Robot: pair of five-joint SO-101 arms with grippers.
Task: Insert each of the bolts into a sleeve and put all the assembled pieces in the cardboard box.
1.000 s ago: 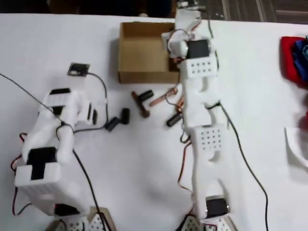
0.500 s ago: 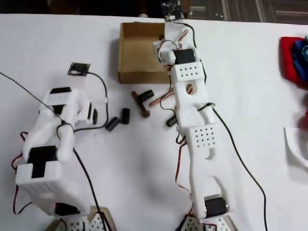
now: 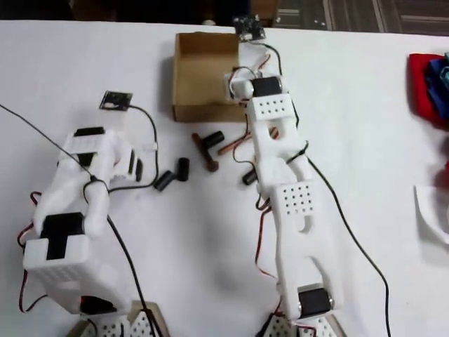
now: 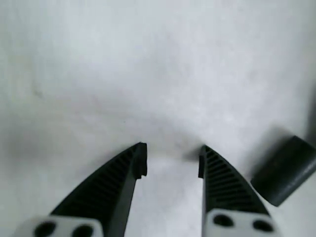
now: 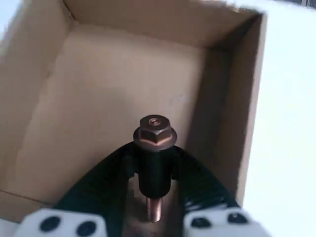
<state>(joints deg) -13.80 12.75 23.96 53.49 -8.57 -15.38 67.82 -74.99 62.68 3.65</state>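
My right gripper is shut on a copper bolt seated in a black sleeve, held over the inside of the cardboard box. In the high view the right arm stretches to the box at the table's back. In front of the box lie a bolt with a sleeve on it, a bare bolt and loose black sleeves. My left gripper stands open just above the table, with one black sleeve beside one finger and nothing between the fingers.
A red cloth and a white object lie at the right edge. A small black board with its cable sits behind the left arm. Wires trail along both arms.
The right arm has swung left and farther over the cardboard box, carrying the assembled bolt and sleeve. The left arm has kept still.
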